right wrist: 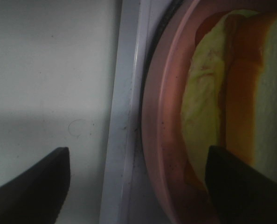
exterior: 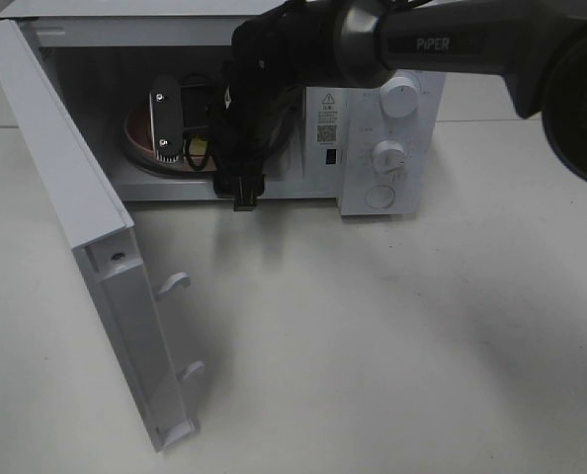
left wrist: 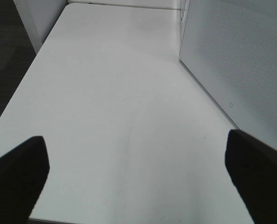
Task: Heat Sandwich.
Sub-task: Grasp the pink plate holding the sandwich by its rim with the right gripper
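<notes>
The sandwich [right wrist: 201,107], white bread with a yellowish-green filling, lies on a round pink plate [right wrist: 164,121] inside the open white microwave [exterior: 392,118]. In the exterior view only a sliver of the sandwich [exterior: 198,153] and the plate's left part [exterior: 138,133] show behind the arm. My right gripper [exterior: 242,193] reaches into the oven's mouth. It is open in the right wrist view [right wrist: 136,186], with the plate's rim between its fingers. My left gripper [left wrist: 138,182] is open and empty above the bare table; it is out of the exterior view.
The microwave door [exterior: 86,227] stands swung out to the left, with its latch hooks facing right. The oven's white front sill [right wrist: 124,116] runs beside the plate. The control panel with two knobs [exterior: 399,97] is on the right. The microwave door's dotted outer face stands near the left gripper.
</notes>
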`<state>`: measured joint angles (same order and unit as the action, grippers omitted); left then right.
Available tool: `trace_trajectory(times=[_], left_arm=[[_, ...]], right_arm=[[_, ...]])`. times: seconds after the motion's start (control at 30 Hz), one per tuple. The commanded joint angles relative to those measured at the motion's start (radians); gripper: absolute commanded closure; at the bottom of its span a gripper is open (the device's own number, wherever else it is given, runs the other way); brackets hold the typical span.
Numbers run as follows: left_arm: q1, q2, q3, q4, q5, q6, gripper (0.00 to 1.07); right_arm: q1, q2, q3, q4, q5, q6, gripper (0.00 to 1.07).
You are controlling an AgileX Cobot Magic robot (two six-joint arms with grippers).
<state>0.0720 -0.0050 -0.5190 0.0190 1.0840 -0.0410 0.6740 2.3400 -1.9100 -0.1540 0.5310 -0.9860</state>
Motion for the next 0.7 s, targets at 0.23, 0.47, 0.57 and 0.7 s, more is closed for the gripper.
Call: trace_trajectory(times=[0.23, 0.47, 0.57, 0.7], left_arm=[[0.005, -0.016, 0.002, 0.004, -0.014, 0.0, 0.09], [0.005, -0.016, 0.002, 0.02, -0.014, 0.0, 0.09], [0.005, -0.016, 0.002, 0.02, -0.014, 0.0, 0.09], [0.005, -0.016, 0.002, 0.022, -0.015, 0.0, 0.09]], right_arm=[[-0.008, 0.082, -0.121, -0.003, 0.016, 0.011, 0.31], [-0.024, 0.104, -0.134, -0.004, 0.007, 0.011, 0.31], [-0.024, 0.109, -0.134, -0.001, 0.01, 0.011, 0.31], [-0.024, 0.117, -0.134, 0.016, 0.011, 0.011, 0.36]])
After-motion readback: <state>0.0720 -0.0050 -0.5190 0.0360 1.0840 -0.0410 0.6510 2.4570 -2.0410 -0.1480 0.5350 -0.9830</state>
